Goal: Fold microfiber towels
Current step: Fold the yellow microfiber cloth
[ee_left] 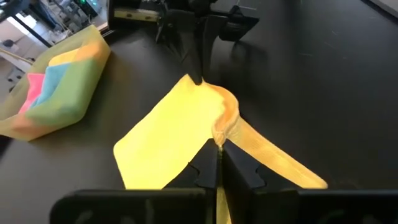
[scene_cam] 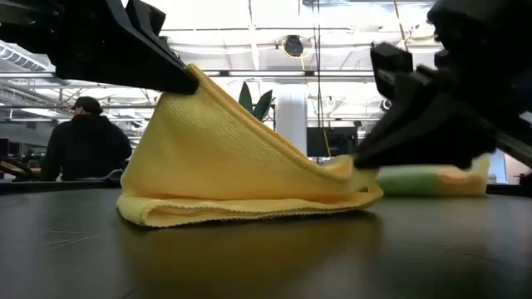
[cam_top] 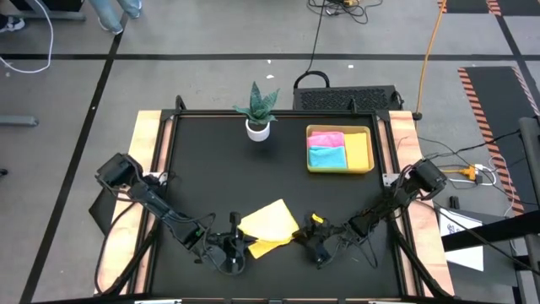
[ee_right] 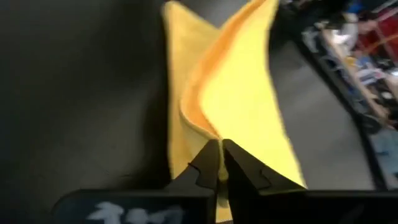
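Because each claw pinches a corner of it, the yellow towel (cam_top: 268,226) lies half-folded near the front edge of the black tabletop (cam_top: 219,177), between the two arms. One side is lifted into a slanted sheet; the rest rests flat in a doubled layer, as if an edge is about to be carried over.

The left claw (cam_top: 234,245) is pressed together on the raised corner, holding it above the surface. The right claw (cam_top: 310,239) is closed on the opposite corner, down low at the tabletop.

Both arms reach inward from the table's sides, elbows bent, wrists low and facing each other.

At the far right sits a yellow-green tray (cam_top: 341,169) holding the pink towel (cam_top: 327,138), light blue towel (cam_top: 326,156) and a yellow towel (cam_top: 358,149). A potted plant (cam_top: 257,110) stands to its left. A person (scene_cam: 86,145) stands in the room beyond.
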Robot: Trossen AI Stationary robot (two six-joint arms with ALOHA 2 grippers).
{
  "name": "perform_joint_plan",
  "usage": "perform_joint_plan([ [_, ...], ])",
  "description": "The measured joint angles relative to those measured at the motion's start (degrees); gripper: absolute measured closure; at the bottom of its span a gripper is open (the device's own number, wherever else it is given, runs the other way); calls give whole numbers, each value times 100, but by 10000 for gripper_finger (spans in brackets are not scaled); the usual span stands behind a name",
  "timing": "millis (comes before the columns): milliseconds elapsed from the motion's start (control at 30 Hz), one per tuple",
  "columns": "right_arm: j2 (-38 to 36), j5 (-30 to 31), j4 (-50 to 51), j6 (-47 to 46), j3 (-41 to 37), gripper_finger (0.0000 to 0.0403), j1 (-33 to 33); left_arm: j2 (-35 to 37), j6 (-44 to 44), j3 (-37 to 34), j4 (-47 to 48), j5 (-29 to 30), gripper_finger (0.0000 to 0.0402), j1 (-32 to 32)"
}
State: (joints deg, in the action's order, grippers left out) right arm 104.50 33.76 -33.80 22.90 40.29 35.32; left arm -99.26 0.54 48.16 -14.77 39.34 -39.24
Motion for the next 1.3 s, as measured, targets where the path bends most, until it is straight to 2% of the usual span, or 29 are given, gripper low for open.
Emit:
perform_joint_plan([
  [200, -475, 933, -15, 12, 0, 396, 1, 51, -254, 0, 50, 481, 396, 11],
  [300, -854, 1130, 139, -127, 0, 399, 71, 111, -459, 2, 8, 557, 392, 156],
  [400, -1253, 882, 478, -649, 0, 400, 239, 163, -736, 1, -39, 443, 397, 316],
  [567, -1722, -120, 575, -1531, 0, 400, 612, 312, -835, -4, -362, -640, 397, 415],
  [633, -1838, -121, 423, -1645, 2, 401, 695, 449, -834, 7, -428, -657, 398, 372],
  [700, -1927, 167, 473, -1737, 3, 401, 669, 591, -833, 2, -332, -366, 395, 343],
  [833, -1966, 1275, 898, -1809, 4, 402, 423, 693, -712, 4, 32, 328, 397, 522],
  [1000, -1963, 2282, 1383, -1350, 2, 402, -75, 668, -429, -143, 381, 650, 394, 1116],
  [1167, -1962, 2486, 1406, -573, -31, 402, -620, 662, -596, -444, 22, 895, 397, 1747],
  [1300, -1962, 2462, 1404, -437, -191, 402, -796, 662, -639, -681, -241, 375, 398, 2004],
])
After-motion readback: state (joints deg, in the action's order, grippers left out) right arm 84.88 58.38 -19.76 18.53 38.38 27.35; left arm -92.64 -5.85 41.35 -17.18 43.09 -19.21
